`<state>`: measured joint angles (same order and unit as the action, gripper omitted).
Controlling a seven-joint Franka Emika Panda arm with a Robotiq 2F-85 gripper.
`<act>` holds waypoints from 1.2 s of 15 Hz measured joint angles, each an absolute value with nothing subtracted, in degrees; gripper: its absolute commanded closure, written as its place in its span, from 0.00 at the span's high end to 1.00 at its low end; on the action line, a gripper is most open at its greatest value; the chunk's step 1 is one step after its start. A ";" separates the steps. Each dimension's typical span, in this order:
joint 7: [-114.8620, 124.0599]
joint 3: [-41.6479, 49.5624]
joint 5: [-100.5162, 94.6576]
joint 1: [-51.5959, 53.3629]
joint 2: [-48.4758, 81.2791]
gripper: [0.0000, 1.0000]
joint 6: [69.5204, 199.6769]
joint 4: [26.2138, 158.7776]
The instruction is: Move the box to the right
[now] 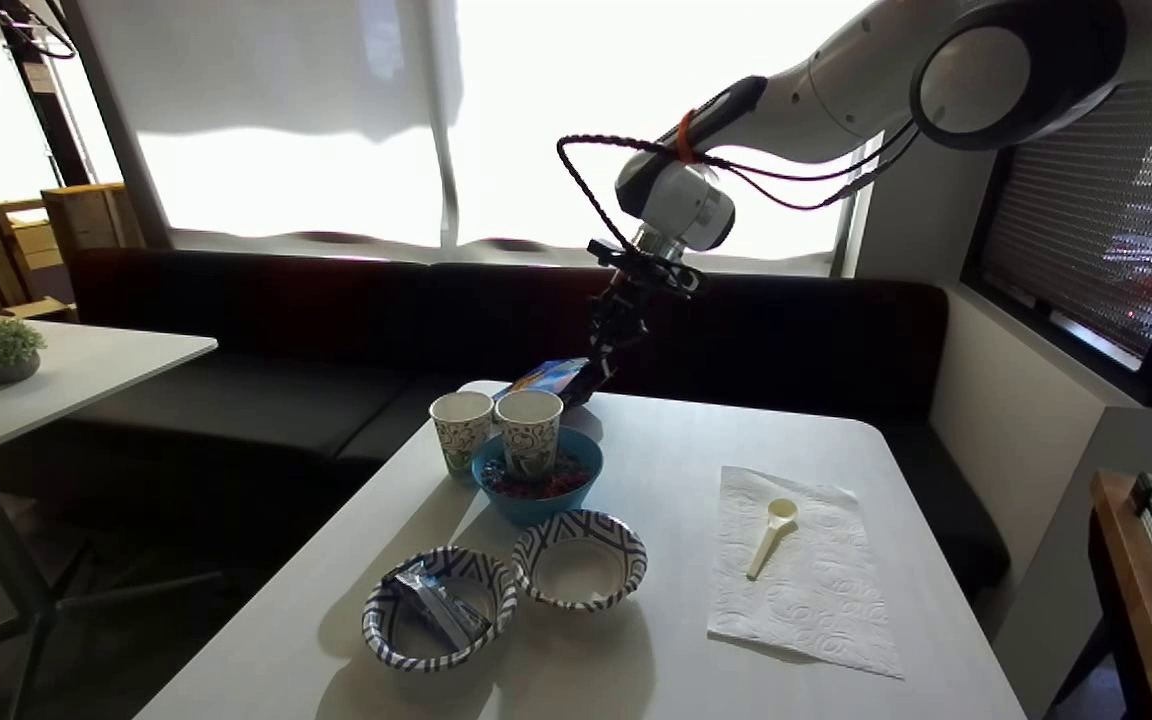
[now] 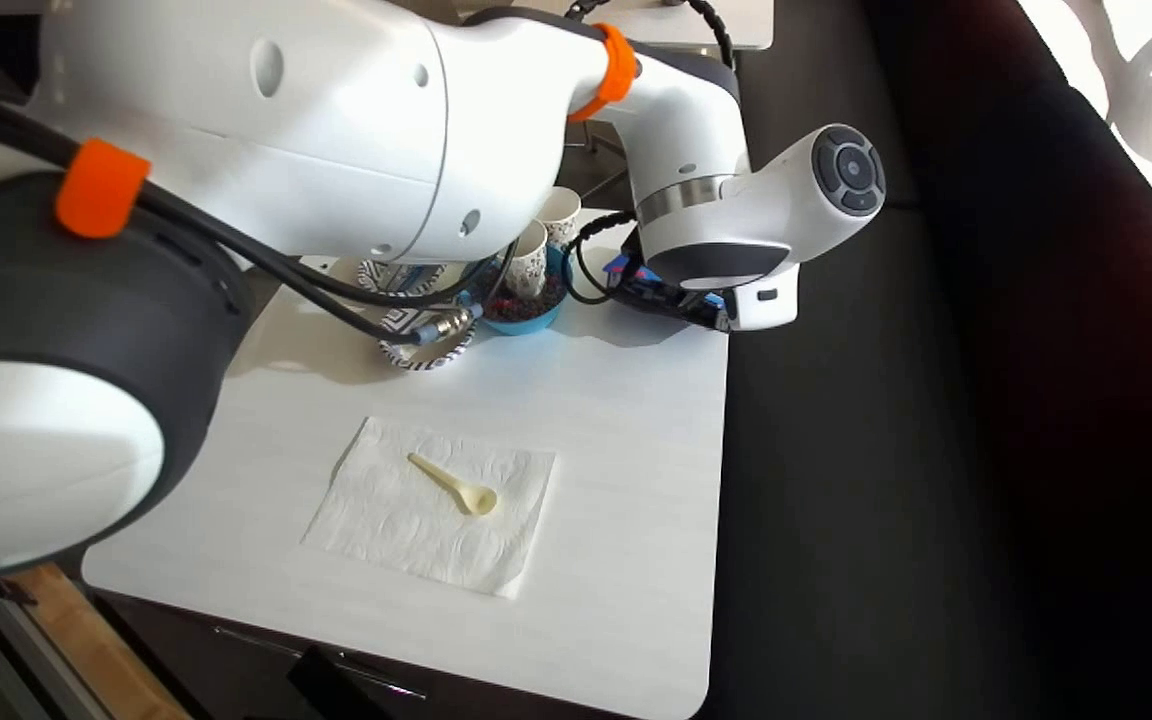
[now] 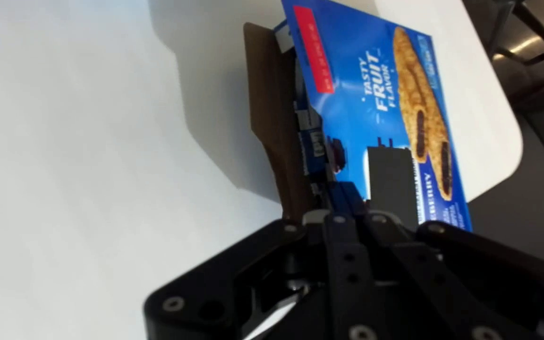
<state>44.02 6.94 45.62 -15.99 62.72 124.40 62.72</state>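
Closed at the gripper [image 3: 346, 196], with fingertips [image 3: 338, 196] together at the open edge of a blue box [image 3: 369, 52] near a rounded corner of a white table [image 1: 676, 460], behind a blue bowl [image 1: 528, 511] and patterned paper cups [image 1: 530, 435] in an exterior view, and impossible to tell whether pinching that edge.

In an exterior view, the box [image 1: 548, 374] is behind two cups [image 1: 530, 442], left of the napkin [image 1: 829, 585].
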 measured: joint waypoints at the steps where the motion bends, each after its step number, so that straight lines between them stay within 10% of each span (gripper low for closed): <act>1: 45.26 6.95 43.95 -15.91 63.20 0.00 122.95 62.26; 18: 58.57 10.33 24.40 -15.99 73.91 0.00 94.80 42.28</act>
